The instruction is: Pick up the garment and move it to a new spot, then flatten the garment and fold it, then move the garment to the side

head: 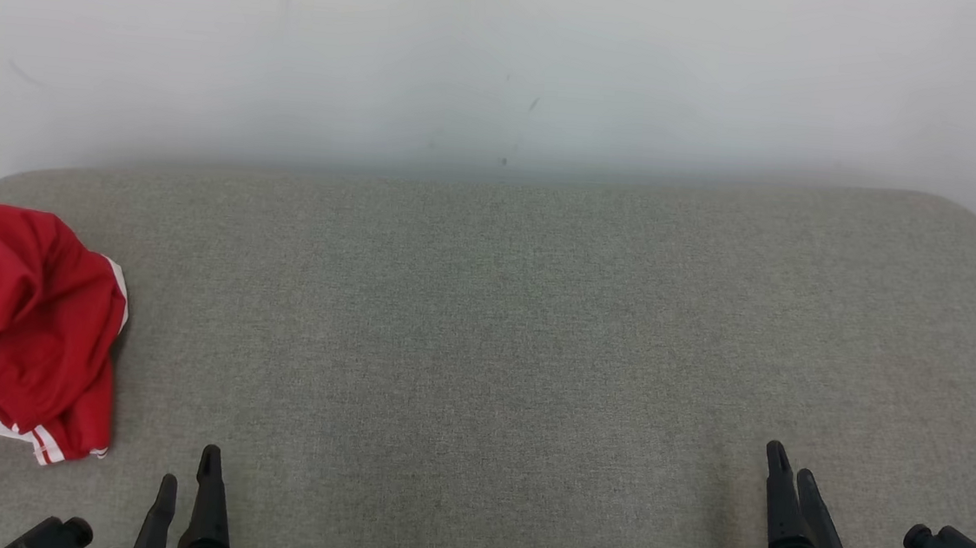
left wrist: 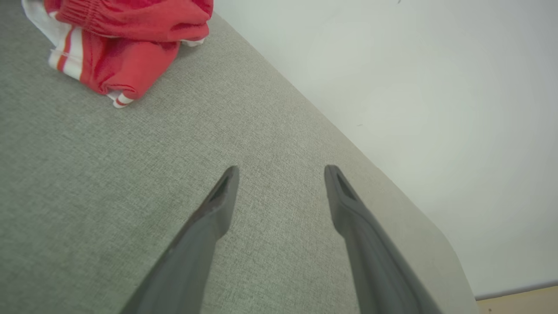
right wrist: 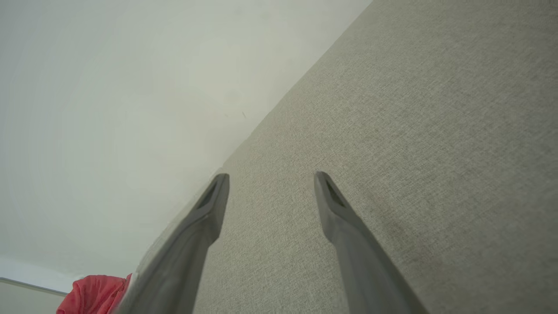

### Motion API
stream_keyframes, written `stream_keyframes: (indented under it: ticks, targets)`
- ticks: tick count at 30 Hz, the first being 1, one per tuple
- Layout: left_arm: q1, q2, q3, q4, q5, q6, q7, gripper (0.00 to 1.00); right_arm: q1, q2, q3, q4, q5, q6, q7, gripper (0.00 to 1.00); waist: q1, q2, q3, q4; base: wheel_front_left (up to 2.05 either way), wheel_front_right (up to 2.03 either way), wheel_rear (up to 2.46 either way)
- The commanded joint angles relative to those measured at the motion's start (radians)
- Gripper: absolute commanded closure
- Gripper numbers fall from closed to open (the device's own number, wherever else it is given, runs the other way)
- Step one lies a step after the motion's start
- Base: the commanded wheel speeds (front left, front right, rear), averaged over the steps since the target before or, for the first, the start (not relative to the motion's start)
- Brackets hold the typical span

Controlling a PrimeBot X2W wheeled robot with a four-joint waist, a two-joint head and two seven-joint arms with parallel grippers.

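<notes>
At left edge of the head view, crumpled red garment (head: 22,333) with white stripes lies on the grey upholstered surface (head: 484,326). Left gripper (head: 189,466) lower left, right gripper (head: 791,462) lower right: both parted, holding nothing.

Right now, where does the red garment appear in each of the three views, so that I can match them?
Head view: the red garment lies crumpled at the left edge, on the grey cushion.
Left wrist view: the garment is in the top left corner.
Right wrist view: the garment is in the bottom left corner.
Shared landmark: the line where the cushion meets the white wall.
</notes>
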Motion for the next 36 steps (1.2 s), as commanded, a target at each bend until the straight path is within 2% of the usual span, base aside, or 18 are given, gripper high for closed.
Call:
stream_keyframes:
  ticks: [1,21,36]
  targets:
    - [0.0,0.007,-0.006,-0.018,0.041,0.007,-0.012,0.0,0.0,-0.009,0.005,-0.008,-0.036,-0.001,-0.013,0.0,0.0,0.0,0.0,0.0,0.0,0.0,0.0]
    - [0.023,0.008,-0.025,-0.028,0.298,0.049,-0.072,0.0,0.01,-0.01,0.005,0.011,-0.315,-0.001,-0.072,0.0,0.0,0.0,0.003,-0.002,0.0,0.0,0.0]
    - [0.039,0.009,-0.038,-0.03,0.463,0.061,-0.109,0.0,0.024,-0.013,0.012,0.011,-0.481,-0.001,-0.109,0.0,0.0,0.0,-0.001,-0.003,0.0,0.0,0.0]
